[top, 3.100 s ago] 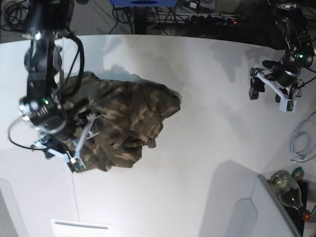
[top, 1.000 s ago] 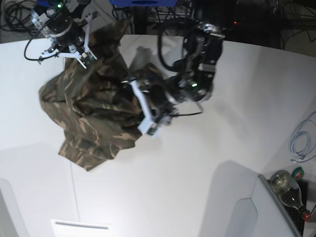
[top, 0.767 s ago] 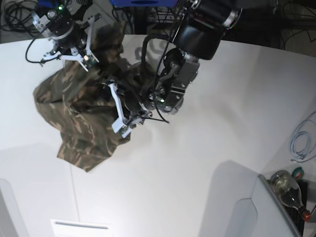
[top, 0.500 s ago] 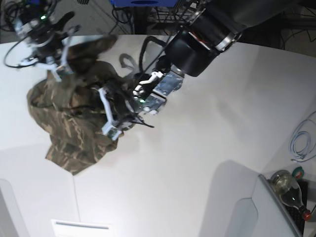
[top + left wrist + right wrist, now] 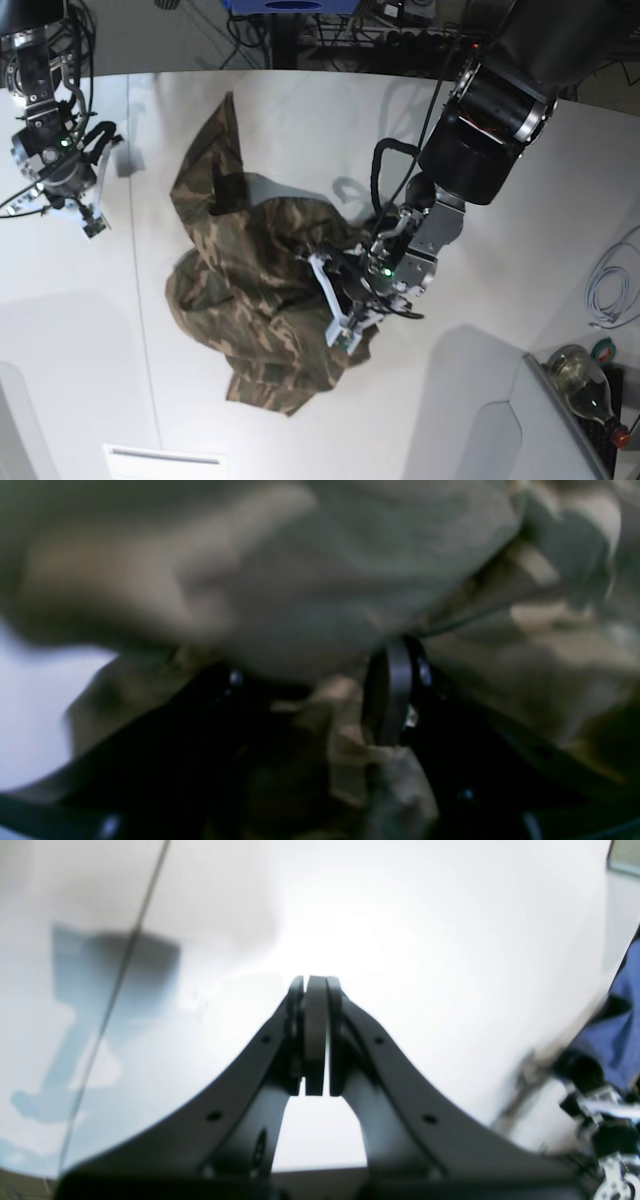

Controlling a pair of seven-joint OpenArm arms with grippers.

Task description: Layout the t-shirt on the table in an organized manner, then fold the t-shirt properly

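The camouflage t-shirt [image 5: 250, 270] lies crumpled on the middle of the white table [image 5: 560, 240], one end trailing toward the far edge. My left gripper [image 5: 340, 305] is at the heap's right side, about half open and opening, with cloth between its fingers. In the left wrist view, folds of the t-shirt [image 5: 300, 580] fill the frame, and cloth lies loose in the half-open left gripper [image 5: 315, 690] beside a dark finger pad [image 5: 390, 690]. My right gripper [image 5: 88, 205] hovers at the far left, apart from the shirt. The right wrist view shows this right gripper [image 5: 315, 990] shut and empty over bare table [image 5: 400, 915].
A thin dark seam [image 5: 140, 330] runs across the table left of the shirt. A bottle [image 5: 585, 385] and a grey box [image 5: 555, 430] sit at the front right corner, with a white cable [image 5: 610, 285] above them. Cables and gear lie beyond the far edge.
The right gripper has let go of the shirt and swung left. The left gripper has closed on the cloth and pulled the heap right and toward the front, and is now opening.
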